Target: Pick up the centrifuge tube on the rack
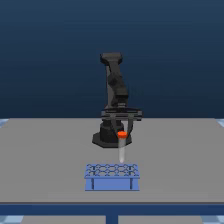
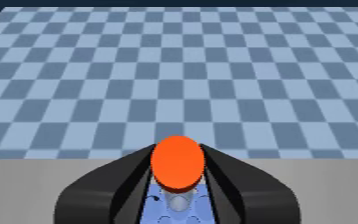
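Nearest to us in the exterior view stands the rack on the table, light blue, with round holes on top. The centrifuge tube hangs upright above its far edge, toward the exterior view's right; its tip is out of the holes. We judge the tube to be light, stiff and smooth, so it may slip; the best hold is high, just under the orange-red cap. The gripper is there already. In the wrist view its dark fingers stand close on both sides of the cap, so we judge it clenched on the tube.
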